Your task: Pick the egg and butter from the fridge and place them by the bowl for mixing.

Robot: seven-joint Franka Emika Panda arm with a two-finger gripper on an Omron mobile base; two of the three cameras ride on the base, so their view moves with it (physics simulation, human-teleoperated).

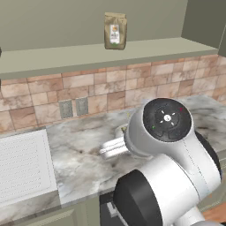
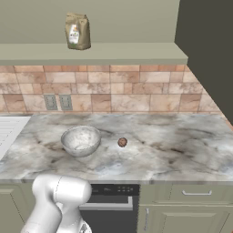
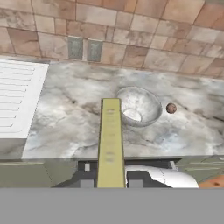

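Drainboard (image 3: 17, 100): white ribbed panel at the far left, its right edge lying just short of the counter's open middle.
Counter (image 2: 173, 150): grey-veined marble, front edge running straight across; broad bare stretch off to the bowl's 3 o'clock, past the egg.
Outlets (image 2: 58, 102): two grey plates side by side on the tile wall, at about 11 o'clock from the bowl.
Butter (image 3: 110, 140): long pale-yellow stick rising straight up the middle of the hand view, its far tip just at the bowl's near-left rim as seen from there.
Gripper (image 3: 110, 183): pressed in on the butter's lower end, pinching it.
Bowl (image 2: 81, 140): speckled silver, upright on the marble, well back from the front edge.
Egg (image 2: 122, 142): small brown ball on the counter, just beside the bowl at its 3 o'clock, not touching.
Shelf (image 2: 113, 53): olive ledge above the tiles, a brown paper bag (image 2: 77, 31) standing on it.
Fridge (image 2: 209, 50): dark slab closing off the right end.
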